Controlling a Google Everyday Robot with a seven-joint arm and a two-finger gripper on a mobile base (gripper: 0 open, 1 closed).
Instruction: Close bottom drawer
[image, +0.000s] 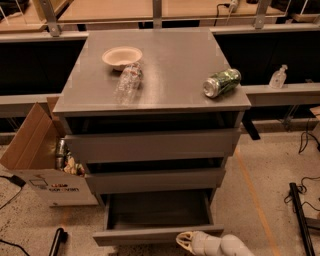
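Observation:
The bottom drawer (159, 235) of the grey cabinet stands pulled open, its empty grey box interior (160, 209) showing and its flat front panel near the lower edge of the camera view. My gripper (186, 241), pale and cream-coloured, sits at the bottom edge just right of centre, right against the outer face of the drawer's front panel. The two drawers above, top (150, 145) and middle (155, 180), are pushed in.
On the cabinet top (165, 95) lie a paper bowl (121, 56), a clear plastic bottle (129, 82) and a green can (222, 82) on its side. An open cardboard box (37, 160) of trash stands at the left. A black stand (300, 210) and cables lie at the right.

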